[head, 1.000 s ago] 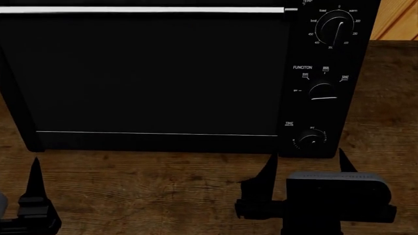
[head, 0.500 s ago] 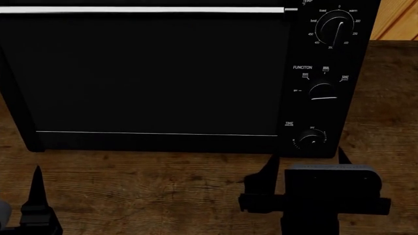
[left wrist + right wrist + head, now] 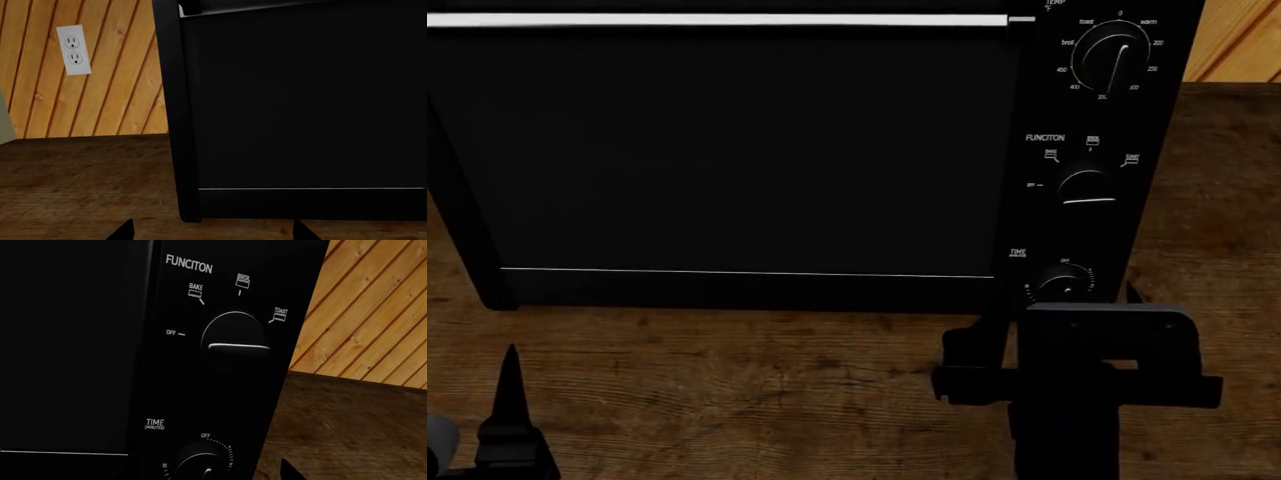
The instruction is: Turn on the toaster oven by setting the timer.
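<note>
The toaster oven [image 3: 734, 160] is a large black box with a dark glass door, filling most of the head view. The timer [image 3: 1065, 284] is the lowest of three knobs, labelled TIME; it also shows in the right wrist view [image 3: 200, 467], with its white pointer pointing down. My right gripper [image 3: 1057, 315] is open just in front of the timer, one finger on each side of it and not touching. One fingertip [image 3: 290, 472] shows in the right wrist view. My left gripper [image 3: 213, 232] is open and empty over the wooden counter, near the oven's front left corner [image 3: 187, 200].
The FUNCTION knob [image 3: 1086, 187] and the numbered temperature knob [image 3: 1114, 60] sit above the timer. The oven stands on a wooden counter [image 3: 721, 390]. A wood-panel wall [image 3: 100, 100] with a white outlet [image 3: 73, 50] is behind.
My right gripper has moved forward to the timer, so its fingers now flank the knob. My left gripper has drawn back slightly, lower in the head view.
</note>
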